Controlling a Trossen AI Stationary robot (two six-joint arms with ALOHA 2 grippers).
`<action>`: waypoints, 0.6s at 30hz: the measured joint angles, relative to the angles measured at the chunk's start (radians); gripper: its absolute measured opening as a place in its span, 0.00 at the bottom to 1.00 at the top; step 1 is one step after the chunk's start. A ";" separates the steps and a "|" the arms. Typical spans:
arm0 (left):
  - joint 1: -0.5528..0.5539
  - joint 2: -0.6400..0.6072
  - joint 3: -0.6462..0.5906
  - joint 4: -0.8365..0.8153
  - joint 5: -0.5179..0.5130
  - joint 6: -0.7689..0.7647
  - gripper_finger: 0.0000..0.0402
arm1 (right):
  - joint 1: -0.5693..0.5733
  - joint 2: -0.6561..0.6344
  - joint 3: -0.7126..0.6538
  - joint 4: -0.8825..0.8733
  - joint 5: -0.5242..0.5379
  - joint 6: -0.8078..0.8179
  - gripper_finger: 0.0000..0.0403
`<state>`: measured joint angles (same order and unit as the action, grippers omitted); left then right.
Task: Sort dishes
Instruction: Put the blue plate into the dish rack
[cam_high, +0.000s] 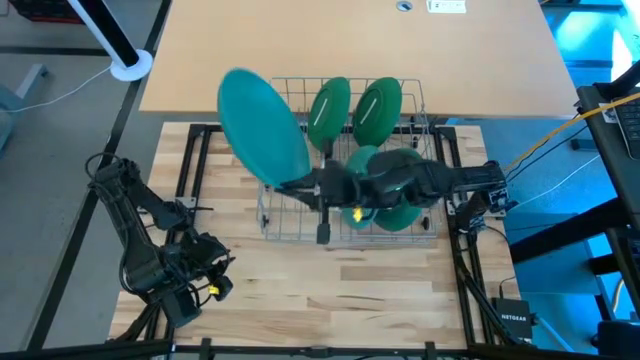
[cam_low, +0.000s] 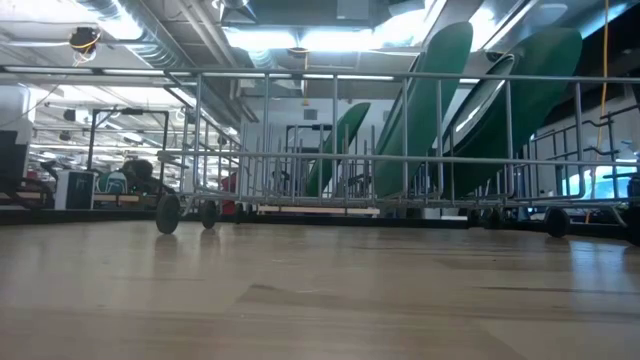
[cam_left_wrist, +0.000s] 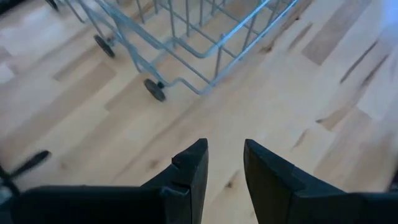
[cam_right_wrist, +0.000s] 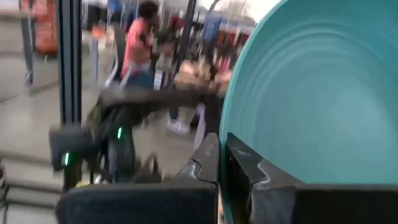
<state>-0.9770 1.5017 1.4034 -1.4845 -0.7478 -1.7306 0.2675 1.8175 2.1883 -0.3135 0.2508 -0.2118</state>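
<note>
Over the rack's (cam_high: 345, 215) left edge, my right pincer (cam_high: 280, 186) grips a plate (cam_high: 262, 122); left pincer (cam_left_wrist: 224, 165), slightly parted, waits above the surface (cam_high: 340, 290).

Two matte black jointed arms, cabled. Left claw (cam_left_wrist: 224, 177): two blunt, angular black fingers. Yellow tag near each wrist. Right claw (cam_right_wrist: 222, 168): same black fingers.

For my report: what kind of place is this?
Probably a robotics lab or workshop: exposed ceiling ducts, a wire rack on a wooden table, more benches and a person behind.
</note>
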 joint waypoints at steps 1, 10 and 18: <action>-0.006 0.000 -0.006 0.012 0.001 -0.014 0.24 | -0.003 0.000 -0.021 -0.012 -0.009 0.011 0.02; -0.038 0.001 -0.007 0.105 0.000 -0.038 0.24 | 0.002 -0.073 -0.105 -0.091 -0.076 0.030 0.02; -0.038 0.001 -0.007 0.143 0.000 -0.040 0.24 | 0.034 -0.306 -0.103 -0.245 0.074 -0.041 0.02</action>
<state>-1.0146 1.5028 1.3960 -1.3418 -0.7479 -1.7702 0.3019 1.5111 2.0850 -0.5585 0.3251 -0.2524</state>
